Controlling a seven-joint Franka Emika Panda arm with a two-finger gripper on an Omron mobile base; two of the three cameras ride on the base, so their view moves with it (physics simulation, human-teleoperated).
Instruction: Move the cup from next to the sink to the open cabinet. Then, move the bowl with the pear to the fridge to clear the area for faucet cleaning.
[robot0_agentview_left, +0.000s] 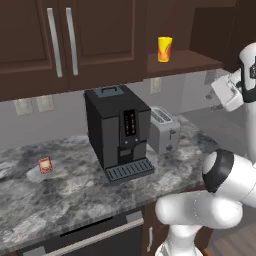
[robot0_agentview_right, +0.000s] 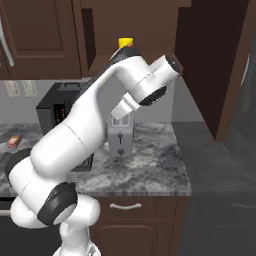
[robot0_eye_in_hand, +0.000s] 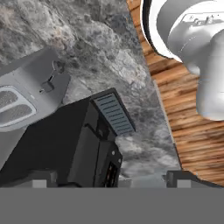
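We see the small yellow tumbler with the red-orange splash pattern (robot0_agentview_left: 165, 49) standing upright on the bare shelf board of the dark brown open wall cabinet (robot0_agentview_left: 185, 60), up and to the right of the tall black coffee machine (robot0_agentview_left: 119, 131); in the right base view its yellow rim (robot0_agentview_right: 125, 43) peeks over the white arm. We judge step 1 of 2, the cup to the cabinet, as done.

Our two-finger gripper (robot0_eye_in_hand: 111, 179) holds nothing: its dark tips stand spread wide at the bottom of the hand view, looking down on the coffee machine's top (robot0_eye_in_hand: 65, 144), the silver toaster (robot0_eye_in_hand: 30, 94) and the grey marbled stone counter (robot0_eye_in_hand: 100, 48). The hand hangs high at the right, apart from the cup.

Step 2 is now in hand, as we judge it: the bowl with the pear must go to the fridge. The bowl, the sink and the faucet are not before us, so the next move calls for turning or driving the base until they come into sight, then lowering the spread hand over the bowl's rim

A small red-labelled packet (robot0_agentview_left: 45, 165) lies on the counter at the far left; we leave it alone
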